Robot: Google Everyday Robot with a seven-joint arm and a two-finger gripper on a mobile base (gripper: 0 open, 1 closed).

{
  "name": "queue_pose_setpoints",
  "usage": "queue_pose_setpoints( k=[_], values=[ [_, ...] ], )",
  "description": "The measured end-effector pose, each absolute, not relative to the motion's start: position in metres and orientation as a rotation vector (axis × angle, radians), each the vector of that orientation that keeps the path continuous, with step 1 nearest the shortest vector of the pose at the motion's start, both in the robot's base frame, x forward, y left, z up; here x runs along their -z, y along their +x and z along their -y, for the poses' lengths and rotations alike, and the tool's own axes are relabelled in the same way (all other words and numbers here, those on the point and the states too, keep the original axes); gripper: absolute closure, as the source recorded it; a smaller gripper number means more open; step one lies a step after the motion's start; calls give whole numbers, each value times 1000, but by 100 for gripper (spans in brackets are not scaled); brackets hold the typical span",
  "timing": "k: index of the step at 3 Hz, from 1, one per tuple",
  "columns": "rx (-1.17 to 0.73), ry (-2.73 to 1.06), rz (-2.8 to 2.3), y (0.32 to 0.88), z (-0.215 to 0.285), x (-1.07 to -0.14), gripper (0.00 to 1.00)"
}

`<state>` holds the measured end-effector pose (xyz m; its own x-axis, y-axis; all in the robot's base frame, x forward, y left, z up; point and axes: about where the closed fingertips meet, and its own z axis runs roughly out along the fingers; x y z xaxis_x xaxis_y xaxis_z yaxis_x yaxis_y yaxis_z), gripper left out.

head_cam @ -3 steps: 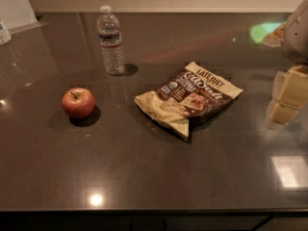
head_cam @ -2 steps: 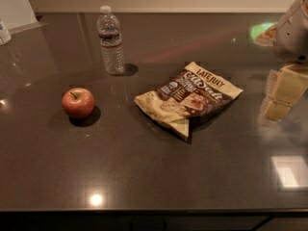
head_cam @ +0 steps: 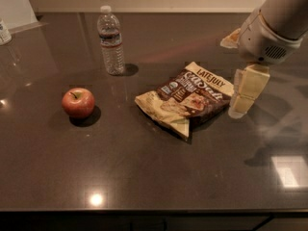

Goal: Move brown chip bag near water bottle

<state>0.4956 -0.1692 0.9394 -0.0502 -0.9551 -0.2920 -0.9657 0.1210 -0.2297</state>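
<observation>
The brown chip bag (head_cam: 188, 98) lies flat and crinkled on the dark table, right of centre, with "LATE JULY" printed on its far cream end. The water bottle (head_cam: 111, 41) stands upright at the back left of the bag, well apart from it. My gripper (head_cam: 239, 105) hangs from the white arm at the right, pointing down. It sits just off the bag's right edge, well above the table, and holds nothing that I can see.
A red apple (head_cam: 78, 102) sits on the table (head_cam: 144, 167) to the left, in front of the bottle. A small object (head_cam: 4, 32) shows at the far left edge. The table's front edge runs along the bottom.
My arm has come in from the right and moved left. The gripper is now close beside the chip bag's right edge. The bag, bottle and apple have not moved.
</observation>
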Motion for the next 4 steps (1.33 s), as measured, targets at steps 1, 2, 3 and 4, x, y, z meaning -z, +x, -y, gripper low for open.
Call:
queue_pose_setpoints(
  k=[1, 2, 3, 4],
  values=[
    [-87, -1949, -1945, 510, 148, -919, 0],
    [-98, -2057, -1860, 524, 127, -896, 0],
    [-108, -2151, -1828, 534, 118, -869, 0],
    [-112, -2253, -1806, 542, 115, -844, 0]
  ],
)
